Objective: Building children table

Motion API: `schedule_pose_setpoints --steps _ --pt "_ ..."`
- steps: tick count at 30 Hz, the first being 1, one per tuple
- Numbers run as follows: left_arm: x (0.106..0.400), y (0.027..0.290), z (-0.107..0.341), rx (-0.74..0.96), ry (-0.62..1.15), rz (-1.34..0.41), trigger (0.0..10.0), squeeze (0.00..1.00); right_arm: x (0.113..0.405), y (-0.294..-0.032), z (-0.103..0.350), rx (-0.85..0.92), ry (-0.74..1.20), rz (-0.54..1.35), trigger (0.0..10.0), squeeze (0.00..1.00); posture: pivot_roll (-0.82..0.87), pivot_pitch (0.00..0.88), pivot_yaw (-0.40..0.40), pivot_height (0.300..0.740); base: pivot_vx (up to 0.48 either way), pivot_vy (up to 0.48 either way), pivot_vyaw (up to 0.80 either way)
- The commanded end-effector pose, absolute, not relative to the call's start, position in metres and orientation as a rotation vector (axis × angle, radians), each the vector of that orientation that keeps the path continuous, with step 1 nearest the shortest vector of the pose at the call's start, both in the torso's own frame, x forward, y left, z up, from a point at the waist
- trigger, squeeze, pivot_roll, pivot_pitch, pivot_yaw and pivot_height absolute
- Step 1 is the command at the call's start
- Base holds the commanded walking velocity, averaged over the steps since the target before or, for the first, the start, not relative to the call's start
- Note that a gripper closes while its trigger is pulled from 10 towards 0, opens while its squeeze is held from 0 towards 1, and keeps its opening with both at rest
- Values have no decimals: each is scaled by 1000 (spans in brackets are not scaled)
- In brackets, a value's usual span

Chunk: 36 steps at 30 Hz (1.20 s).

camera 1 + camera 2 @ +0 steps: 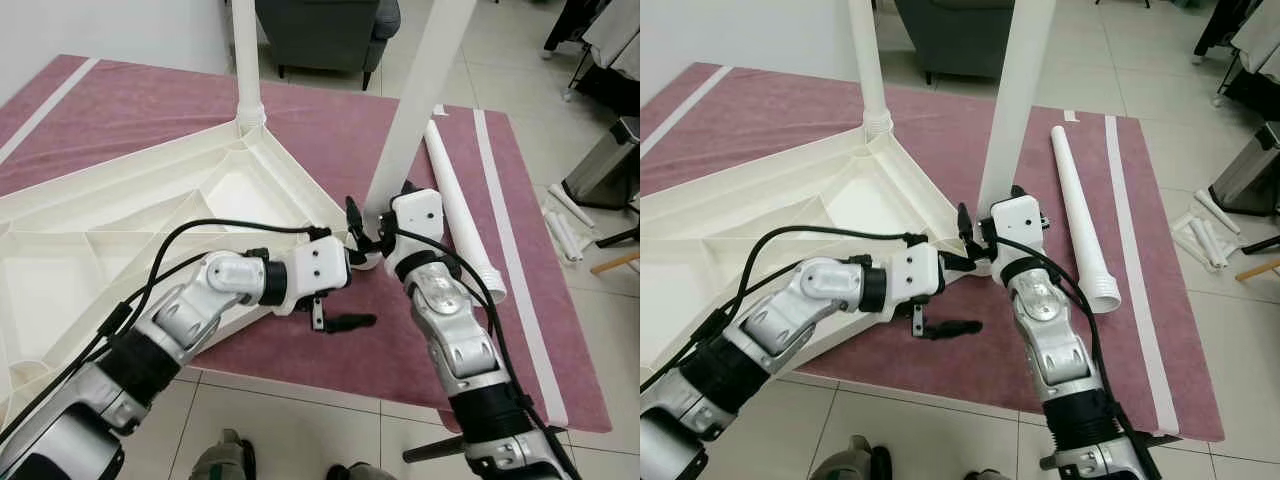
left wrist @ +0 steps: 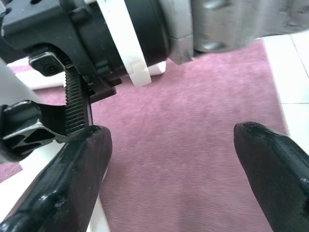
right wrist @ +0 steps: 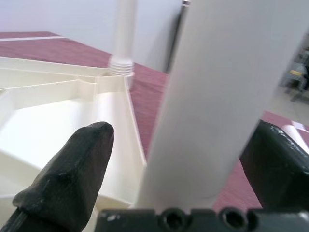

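My right gripper (image 3: 178,159) straddles the upright table leg (image 1: 420,100) at the upturned tabletop's (image 1: 120,230) near corner; my left gripper (image 2: 174,169) gapes beside it.

A home living room: tiled floor (image 1: 300,420), mauve cloth on a table, grey armchair (image 1: 325,30) behind.

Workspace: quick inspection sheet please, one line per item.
Surface: maroon cloth on a table.
Job's things: white tabletop upside down; one leg upright in its far corner; second leg upright at the near corner; third leg lying on the cloth.
Clutter: small white tubes on the tiles.
Grippers: right tool open around the second leg; left tool open beside that corner.
Cables: black cables along both arms.
Surroundings: dark armchair, metal bin.
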<state>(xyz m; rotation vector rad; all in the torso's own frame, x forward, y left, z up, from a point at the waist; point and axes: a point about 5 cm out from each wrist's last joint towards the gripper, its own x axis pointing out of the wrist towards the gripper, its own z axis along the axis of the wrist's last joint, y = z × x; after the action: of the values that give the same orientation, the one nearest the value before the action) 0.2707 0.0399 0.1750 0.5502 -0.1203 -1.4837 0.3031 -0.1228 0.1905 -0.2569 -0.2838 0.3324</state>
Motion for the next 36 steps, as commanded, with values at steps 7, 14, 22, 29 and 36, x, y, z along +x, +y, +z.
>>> schedule_pose_setpoints --steps 7,14,22,29,36 --pt "302 89 188 557 -52 -1066 10000 0 286 -138 176 -294 -195 446 10000 0 113 59 -17 740 0 0 0" --pt "260 101 184 479 26 -1364 10000 0 276 -172 167 -275 -117 378 10000 0 108 58 -10 740 0 0 0" --pt "250 93 187 332 43 -1457 10000 0 268 -179 169 -209 -105 373 10000 0 93 58 4 740 0 0 0" --pt "249 100 171 312 122 -1336 10000 0 248 -156 160 -178 -74 493 10000 0 94 55 9 740 0 0 0" --pt "291 122 173 429 66 -609 10000 0 231 -131 153 -122 -63 528 10000 0 98 53 13 740 0 0 0"
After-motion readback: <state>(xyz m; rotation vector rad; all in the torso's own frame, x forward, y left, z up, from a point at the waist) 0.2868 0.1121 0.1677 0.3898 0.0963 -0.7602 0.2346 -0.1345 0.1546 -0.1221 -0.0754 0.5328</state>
